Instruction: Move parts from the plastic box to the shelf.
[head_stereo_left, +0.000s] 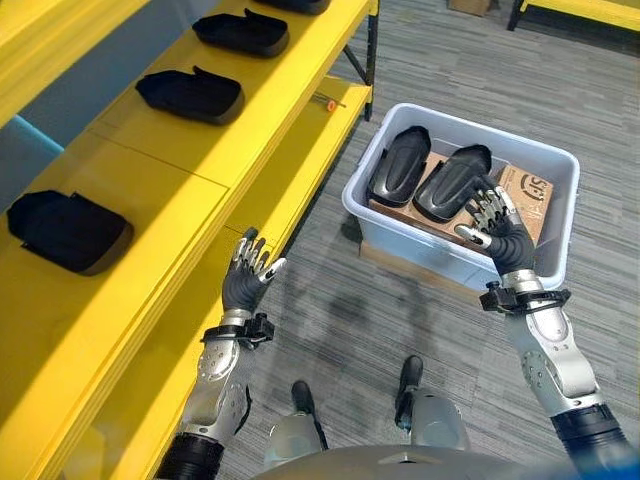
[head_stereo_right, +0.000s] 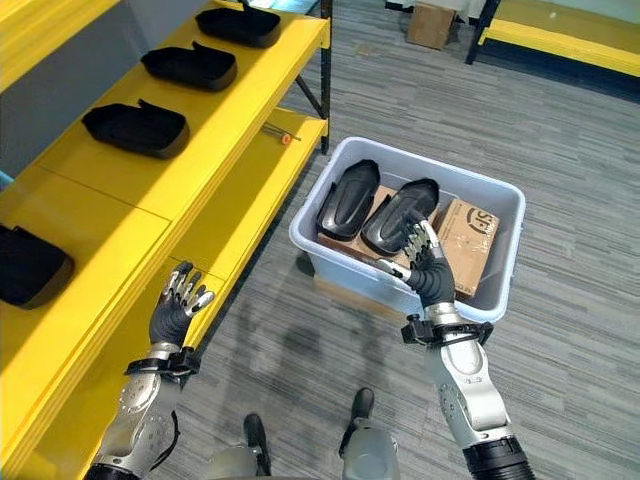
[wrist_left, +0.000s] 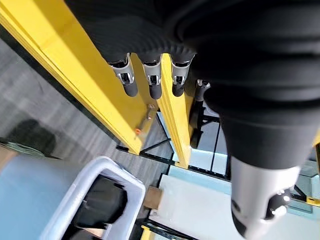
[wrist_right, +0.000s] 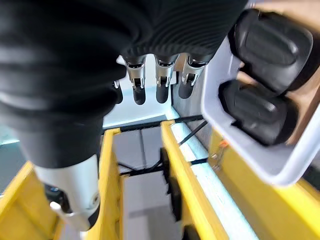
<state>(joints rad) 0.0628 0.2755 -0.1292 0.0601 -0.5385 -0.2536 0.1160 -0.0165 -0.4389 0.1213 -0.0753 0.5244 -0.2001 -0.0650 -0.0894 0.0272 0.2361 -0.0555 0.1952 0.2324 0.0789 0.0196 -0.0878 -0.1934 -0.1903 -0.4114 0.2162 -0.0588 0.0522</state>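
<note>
Shelf (head_stereo_left: 190, 150) in yellow runs along the left, with black parts (head_stereo_left: 190, 95) lying in a row on it, well apart from one another. Left hand (head_stereo_left: 245, 275) hangs beside the shelf's front edge — fingers straight and relaxed, holding nothing. Plastic box (head_stereo_left: 555, 165) sits on cardboard to the right; two more black parts (head_stereo_left: 400, 165) lie side by side inside it on a cardboard carton (head_stereo_left: 525, 195). Right hand (head_stereo_left: 495, 225) hovers over the box's near wall, fingers loosely spread — empty.
</note>
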